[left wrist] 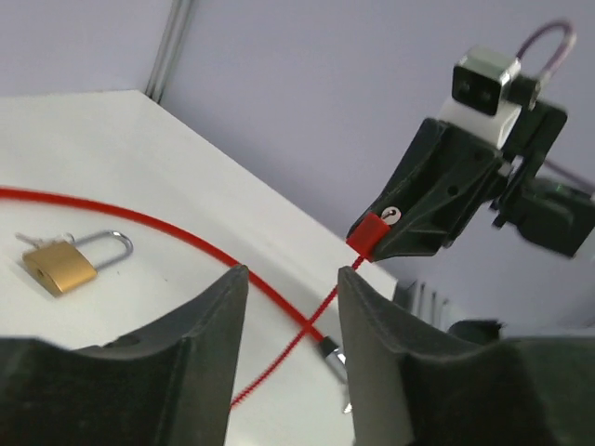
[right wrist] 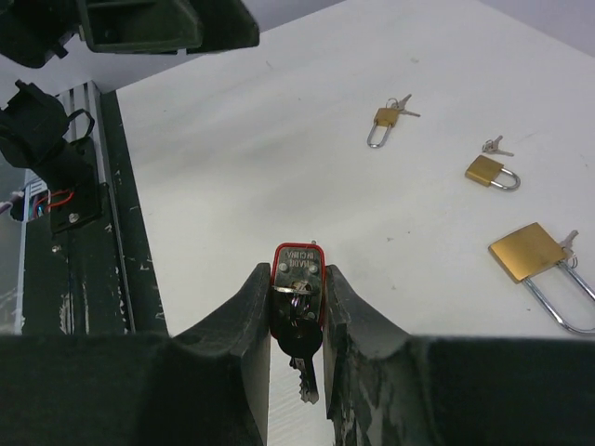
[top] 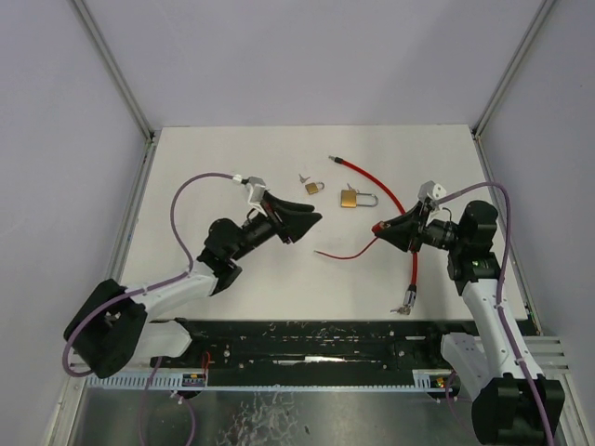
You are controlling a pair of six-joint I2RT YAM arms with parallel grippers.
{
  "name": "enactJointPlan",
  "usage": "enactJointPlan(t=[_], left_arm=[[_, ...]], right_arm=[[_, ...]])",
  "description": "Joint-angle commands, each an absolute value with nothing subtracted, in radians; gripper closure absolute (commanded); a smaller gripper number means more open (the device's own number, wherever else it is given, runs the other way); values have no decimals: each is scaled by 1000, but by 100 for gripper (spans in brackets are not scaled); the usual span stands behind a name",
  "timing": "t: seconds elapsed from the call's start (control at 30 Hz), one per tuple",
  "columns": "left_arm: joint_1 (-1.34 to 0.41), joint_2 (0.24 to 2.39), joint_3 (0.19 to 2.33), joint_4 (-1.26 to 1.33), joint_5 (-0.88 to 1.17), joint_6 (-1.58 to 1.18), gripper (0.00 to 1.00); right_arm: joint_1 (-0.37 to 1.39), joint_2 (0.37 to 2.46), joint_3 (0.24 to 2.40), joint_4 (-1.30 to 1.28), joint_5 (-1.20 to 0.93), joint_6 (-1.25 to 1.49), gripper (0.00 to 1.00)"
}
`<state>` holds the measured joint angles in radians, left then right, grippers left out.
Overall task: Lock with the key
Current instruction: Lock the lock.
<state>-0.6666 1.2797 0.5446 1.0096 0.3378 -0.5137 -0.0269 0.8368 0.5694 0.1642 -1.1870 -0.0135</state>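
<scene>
The right gripper (top: 386,230) is clenched on the red lock (right wrist: 297,265), its two fingers pressing the lock's flat sides. The lock is carried above the white table (top: 279,279), right of the middle and nearer the right edge than the left. Its long axis runs along the fingers, with the free end pointing across the table toward the left edge and the left arm. A key (right wrist: 299,342) with a black head sits in the metal face of the lock. The key lies along the same axis, its head back toward the wrist in the gap between the fingers, and a second key hangs beneath it. The left gripper (left wrist: 293,271) is released, its fingers apart with nothing between them. It points at the lock from the left, close to it but not touching. A thick red cable (top: 367,178) lies on the table, running from a metal tip near the middle of the far edge, slanting toward the right edge, passing beneath the right gripper and then heading for the near edge. A thin red cord (top: 344,253) trails from the lock toward the table's middle. A large brass padlock (top: 349,198) and a small brass padlock (top: 313,188) lie flat between the grippers and the far edge, shackles toward the right edge. A third padlock (right wrist: 381,119) shows only in the right wrist view.
</scene>
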Motion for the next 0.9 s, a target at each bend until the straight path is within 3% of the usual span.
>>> enactJointPlan(t=[0.0, 0.17, 0.37, 0.53, 0.87], left_arm=[[-706, 1183, 430, 966, 138, -792, 62], [-842, 1113, 327, 863, -131, -959, 64], [-997, 1195, 292, 793, -342, -1245, 47], [-1011, 1360, 315, 812, -399, -1421, 39], [-1007, 1649, 464, 902, -427, -1533, 38]], right_arm=[[-51, 814, 597, 290, -1193, 90, 100], [-90, 823, 576, 394, -1192, 207, 100], [-94, 816, 557, 461, -1155, 266, 100], [-94, 820, 536, 479, -1141, 287, 100], [-94, 828, 519, 505, -1141, 302, 100]])
